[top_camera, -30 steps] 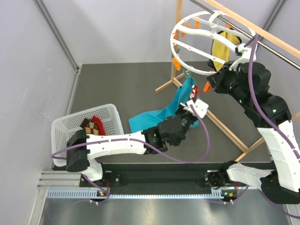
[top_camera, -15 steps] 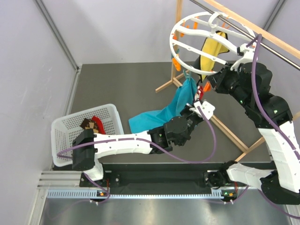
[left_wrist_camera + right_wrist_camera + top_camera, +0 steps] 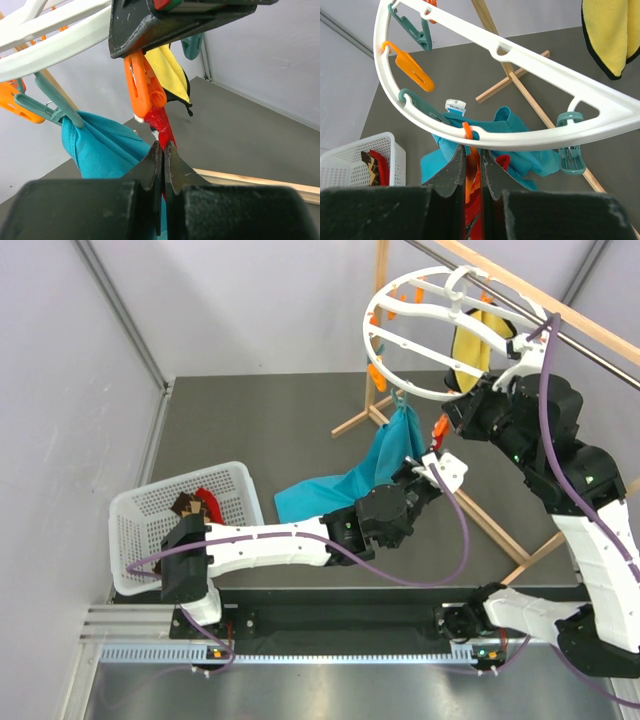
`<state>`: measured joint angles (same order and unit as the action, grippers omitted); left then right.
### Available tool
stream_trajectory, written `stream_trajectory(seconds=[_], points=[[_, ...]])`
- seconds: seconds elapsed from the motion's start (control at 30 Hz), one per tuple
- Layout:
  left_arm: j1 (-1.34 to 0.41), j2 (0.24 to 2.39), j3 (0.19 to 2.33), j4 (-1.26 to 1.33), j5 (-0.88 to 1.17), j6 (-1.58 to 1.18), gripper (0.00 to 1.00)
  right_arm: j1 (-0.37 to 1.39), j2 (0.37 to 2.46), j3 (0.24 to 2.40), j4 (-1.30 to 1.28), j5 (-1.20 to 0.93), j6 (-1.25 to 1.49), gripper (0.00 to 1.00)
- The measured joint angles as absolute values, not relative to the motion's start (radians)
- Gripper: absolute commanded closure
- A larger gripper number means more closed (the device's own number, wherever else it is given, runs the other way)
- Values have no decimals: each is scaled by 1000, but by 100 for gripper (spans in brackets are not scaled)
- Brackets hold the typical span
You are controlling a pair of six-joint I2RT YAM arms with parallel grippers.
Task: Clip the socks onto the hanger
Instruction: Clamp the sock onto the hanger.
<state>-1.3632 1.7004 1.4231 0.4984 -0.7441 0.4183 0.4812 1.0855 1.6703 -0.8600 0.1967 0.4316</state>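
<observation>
A red sock [image 3: 163, 126] is pinched in my shut left gripper [image 3: 163, 146], its top edge touching the lower end of an orange clip [image 3: 142, 85]. That clip hangs from the white hanger [image 3: 400, 340], and my right gripper [image 3: 472, 156] is shut on the clip's [image 3: 471, 172] handles just under the rim [image 3: 535, 139]. In the top view the left gripper [image 3: 433, 453] sits directly below the right gripper [image 3: 446, 426]. More socks, one red [image 3: 209, 502] and one checkered [image 3: 185, 506], lie in the white basket [image 3: 140, 505].
A long teal cloth [image 3: 385, 455] hangs from a teal clip [image 3: 50, 100] beside the orange one and trails onto the table. A yellow cloth [image 3: 475, 340] hangs behind the ring. The wooden rail frame [image 3: 480, 515] stands under and behind the hanger.
My left gripper has moved to the right with the red sock, closing in under the orange clip. The right gripper has kept its grip while the hanger and yellow cloth swayed slightly.
</observation>
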Motion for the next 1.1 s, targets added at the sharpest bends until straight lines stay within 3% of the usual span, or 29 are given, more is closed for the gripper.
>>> stream_trajectory(seconds=[1.1], points=[[-1363, 1742, 1456, 553, -776, 459, 100, 481, 1051, 1629, -859, 268, 475, 100]])
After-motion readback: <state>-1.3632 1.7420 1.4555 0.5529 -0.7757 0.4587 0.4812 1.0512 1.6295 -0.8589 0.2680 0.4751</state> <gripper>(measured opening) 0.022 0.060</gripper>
